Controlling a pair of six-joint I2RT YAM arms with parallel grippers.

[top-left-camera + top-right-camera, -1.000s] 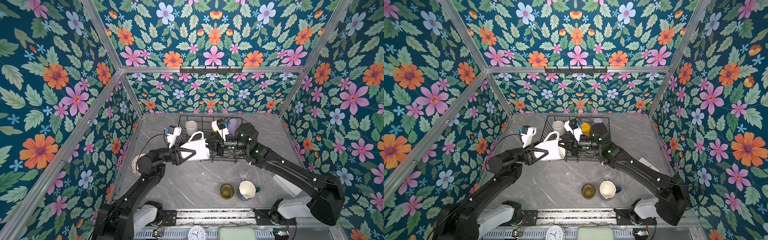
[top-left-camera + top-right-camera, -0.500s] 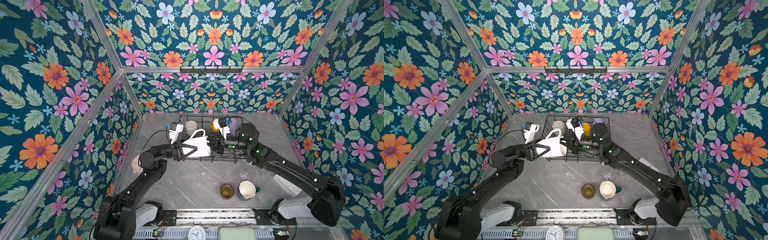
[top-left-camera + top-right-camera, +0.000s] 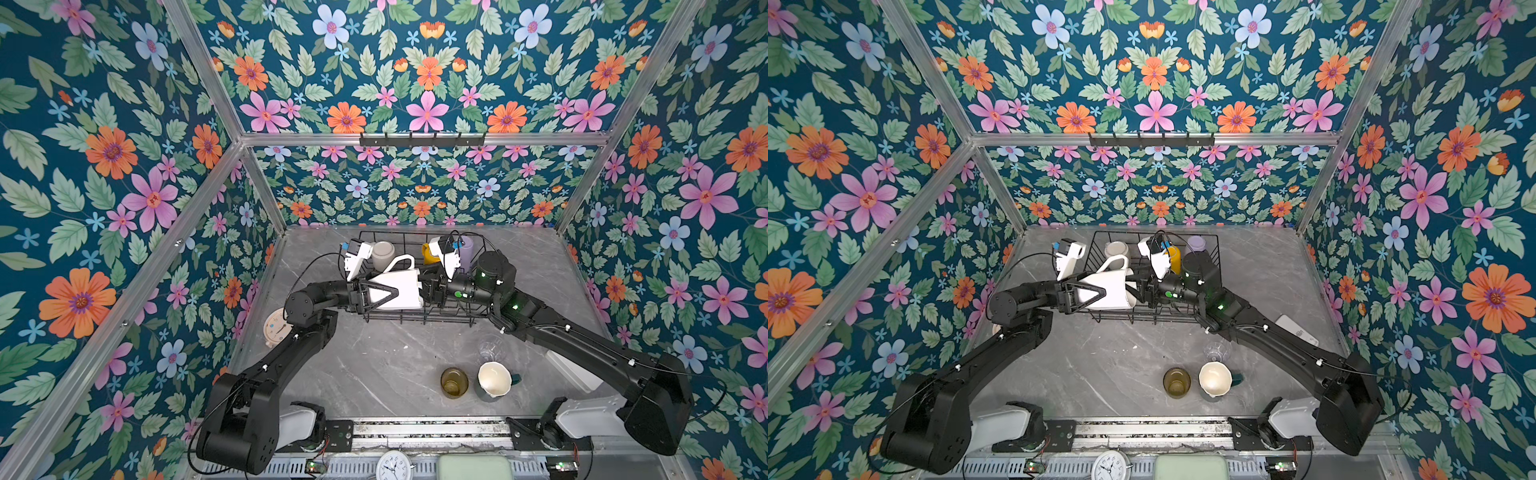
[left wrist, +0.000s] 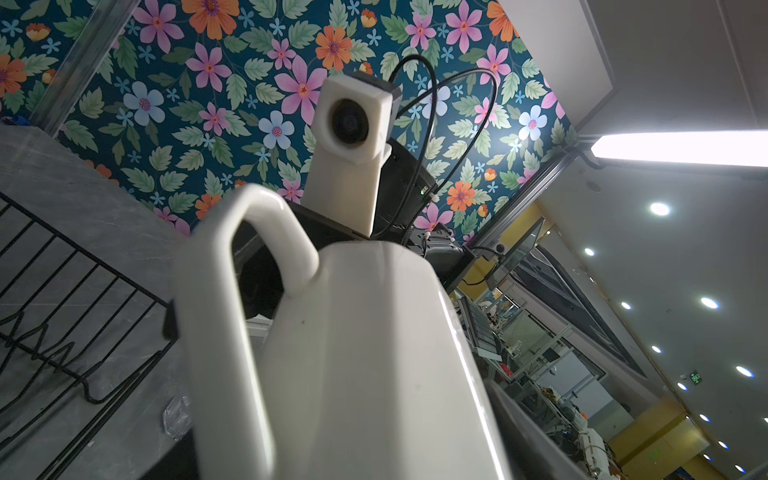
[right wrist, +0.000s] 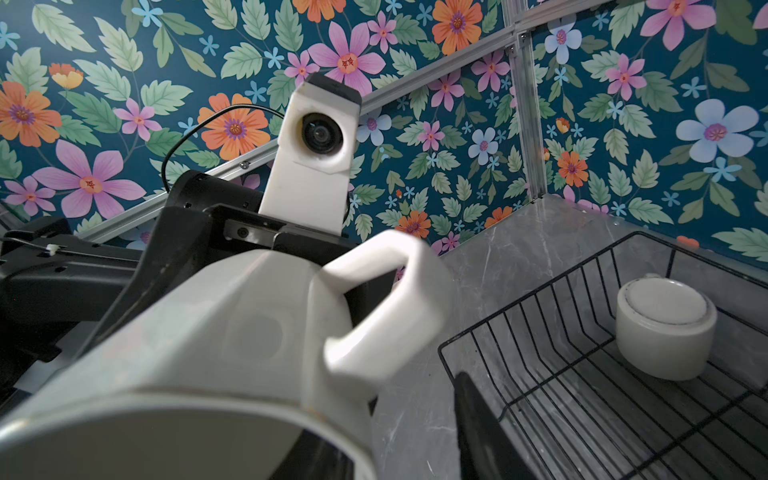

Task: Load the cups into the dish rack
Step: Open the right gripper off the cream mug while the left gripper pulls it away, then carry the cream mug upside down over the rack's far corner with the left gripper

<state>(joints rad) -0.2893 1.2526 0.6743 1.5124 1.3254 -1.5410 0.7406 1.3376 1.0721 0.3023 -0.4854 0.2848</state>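
Observation:
A white mug (image 3: 397, 286) (image 3: 1108, 286) lies on its side above the front left of the dish rack (image 3: 419, 320) (image 3: 1129, 321). My left gripper (image 3: 392, 293) (image 3: 1098, 293) is shut on its body. My right gripper (image 3: 424, 286) (image 3: 1140, 286) stands open at the mug's rim (image 5: 174, 399), one finger (image 5: 478, 424) clear of it. In the rack are a cream mug (image 3: 382, 255) (image 5: 660, 328) upside down, a yellow mug (image 3: 428, 253) and a lilac tumbler (image 3: 467, 249). On the table stand an amber glass (image 3: 454, 382), a teal mug (image 3: 494, 380) and a clear glass (image 3: 488, 351).
A pale round thing (image 3: 274, 328) sits against the left wall under my left arm. A white flat box (image 3: 569, 370) lies by the right wall under my right arm. A black hook rail (image 3: 422, 139) hangs on the back wall.
My right gripper's jaws have parted from the mug's rim. The left gripper has kept its hold and shifted the mug slightly toward the rack.

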